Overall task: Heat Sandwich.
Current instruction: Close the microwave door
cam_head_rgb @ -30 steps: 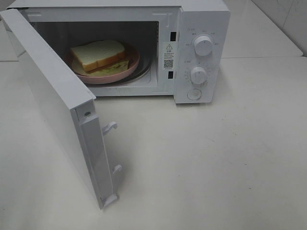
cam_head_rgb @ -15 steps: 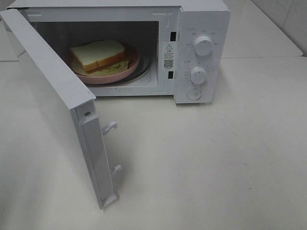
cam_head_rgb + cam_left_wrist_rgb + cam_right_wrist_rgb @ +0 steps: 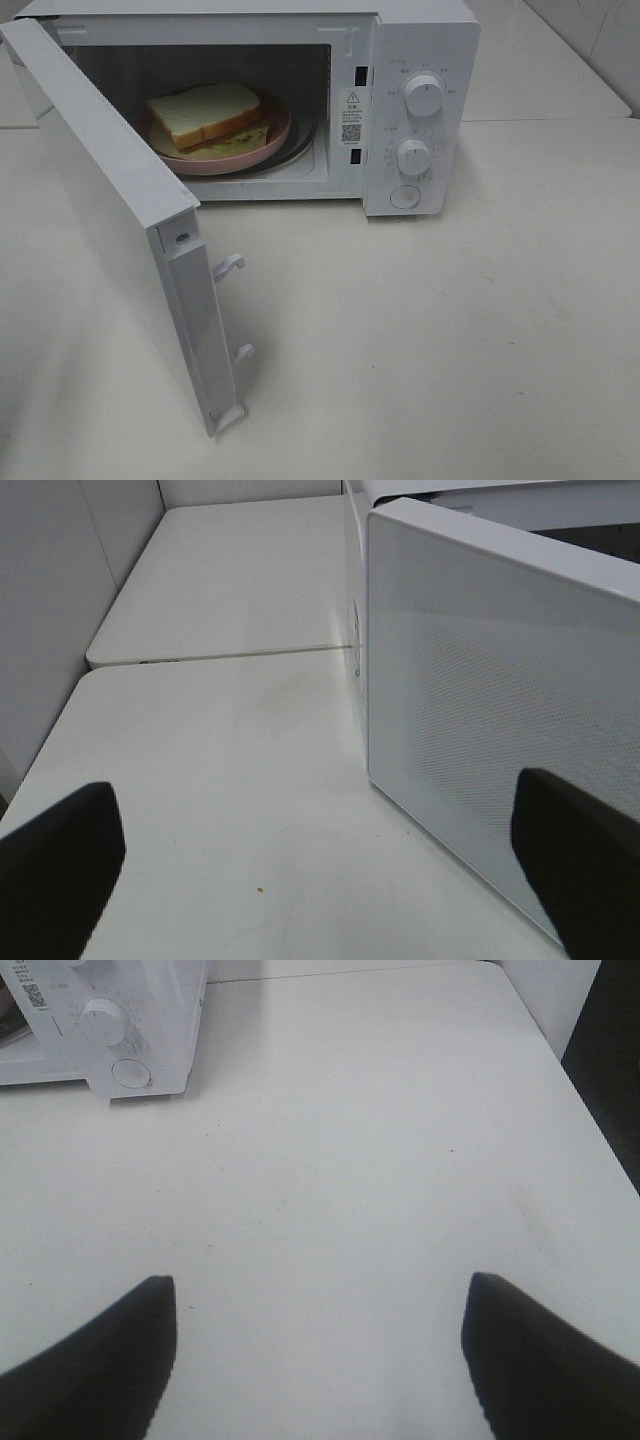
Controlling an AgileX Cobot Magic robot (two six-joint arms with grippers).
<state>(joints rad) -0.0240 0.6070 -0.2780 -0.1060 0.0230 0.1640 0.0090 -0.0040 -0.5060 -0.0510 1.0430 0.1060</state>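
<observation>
- High camera only: the sandwich (image 3: 205,112) sits on a pink plate (image 3: 272,140) inside the white microwave (image 3: 420,40), with its door (image 3: 100,210) swung wide open.
- Left wrist view: the door's perforated face fills one side. The left gripper (image 3: 315,810) is spread wide and empty above the white table (image 3: 220,780).
- Right wrist view: the microwave's control knob (image 3: 103,1020) shows, well apart from the right gripper (image 3: 320,1290), whose fingers are parted and hold nothing.
</observation>
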